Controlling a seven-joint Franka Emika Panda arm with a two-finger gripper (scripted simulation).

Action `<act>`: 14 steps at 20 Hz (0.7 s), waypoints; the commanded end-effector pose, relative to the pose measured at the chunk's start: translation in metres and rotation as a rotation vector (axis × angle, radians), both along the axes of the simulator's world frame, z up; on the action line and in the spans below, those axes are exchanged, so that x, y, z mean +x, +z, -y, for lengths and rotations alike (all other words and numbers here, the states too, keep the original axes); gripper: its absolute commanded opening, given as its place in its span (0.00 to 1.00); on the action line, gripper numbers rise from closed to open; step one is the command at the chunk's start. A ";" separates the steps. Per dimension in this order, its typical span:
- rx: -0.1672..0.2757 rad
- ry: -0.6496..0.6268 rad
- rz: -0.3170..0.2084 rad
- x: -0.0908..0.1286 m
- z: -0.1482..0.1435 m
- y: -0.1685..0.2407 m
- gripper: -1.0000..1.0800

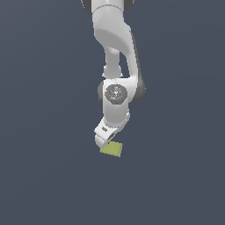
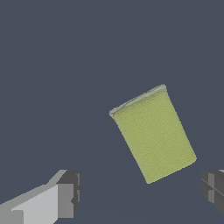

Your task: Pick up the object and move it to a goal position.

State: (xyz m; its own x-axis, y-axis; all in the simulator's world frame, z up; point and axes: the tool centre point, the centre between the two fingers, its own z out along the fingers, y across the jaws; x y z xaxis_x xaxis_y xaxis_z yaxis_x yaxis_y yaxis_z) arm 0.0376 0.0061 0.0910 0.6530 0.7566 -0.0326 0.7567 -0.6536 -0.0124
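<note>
The object (image 1: 112, 150) is a small flat yellow-green block with a faint grid texture, lying on the dark grey floor. In the wrist view the object (image 2: 153, 134) lies flat and turned at an angle, ahead of the two fingers and apart from them. My gripper (image 2: 140, 192) is open, with nothing between its fingertips (image 2: 70, 192). In the exterior view the gripper (image 1: 102, 141) hangs tilted just above the block's edge on the exterior view's left. No goal marker shows.
Only the plain dark grey floor (image 1: 176, 176) surrounds the block. The white arm (image 1: 116, 52) rises from the gripper to the upper edge of the exterior view.
</note>
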 end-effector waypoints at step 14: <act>0.019 0.383 0.019 0.027 0.009 -0.024 0.96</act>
State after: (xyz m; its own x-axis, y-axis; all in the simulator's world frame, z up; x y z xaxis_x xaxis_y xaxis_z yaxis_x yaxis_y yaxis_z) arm 0.0627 -0.0020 0.0689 0.3531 0.9355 -0.0093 0.9355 -0.3532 -0.0072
